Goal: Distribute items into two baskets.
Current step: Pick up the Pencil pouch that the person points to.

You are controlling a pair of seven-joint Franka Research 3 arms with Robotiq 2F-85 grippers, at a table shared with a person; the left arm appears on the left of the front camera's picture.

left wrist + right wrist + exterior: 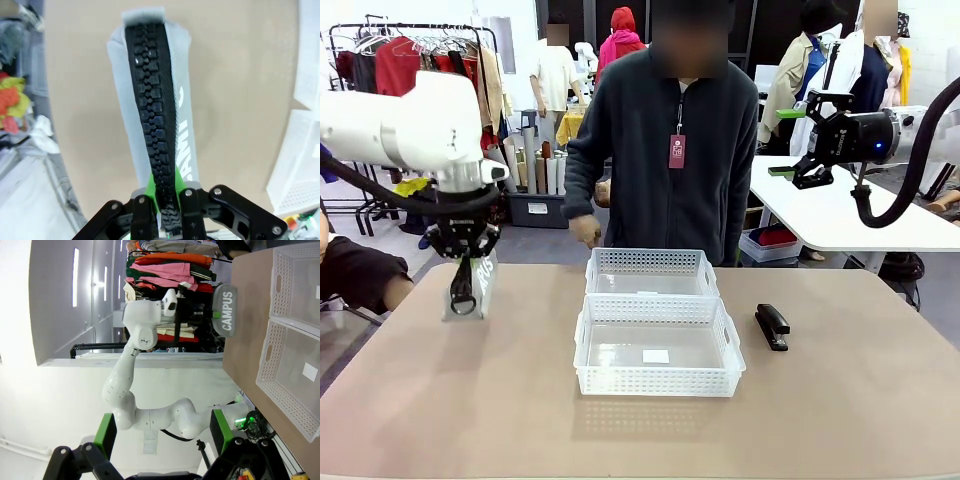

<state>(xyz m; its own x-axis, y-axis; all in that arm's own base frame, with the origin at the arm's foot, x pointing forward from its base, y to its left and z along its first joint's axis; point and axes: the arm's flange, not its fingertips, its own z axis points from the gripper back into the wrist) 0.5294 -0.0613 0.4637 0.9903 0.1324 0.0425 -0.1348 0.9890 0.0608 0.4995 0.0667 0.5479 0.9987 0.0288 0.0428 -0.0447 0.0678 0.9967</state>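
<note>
The grey CAMPUS pouch [472, 288] hangs upright over the table's [470, 400] left side, well apart from the baskets. My left gripper [465, 265] is clamped shut on its top edge. In the left wrist view the green pads [152, 187] pinch the black zip, which runs straight down the pouch away from the camera. I cannot tell whether its lower end touches the tabletop.

The black stapler [772, 326] lies flat on the table, just right of the near basket [655, 378]. The far basket [650, 258] sits directly behind that one, their long sides touching.

My right gripper [783, 141] is up in the air on the right, jaws wide apart and holding nothing. The person's hand [586, 231] hovers near the far basket's left corner.
</note>
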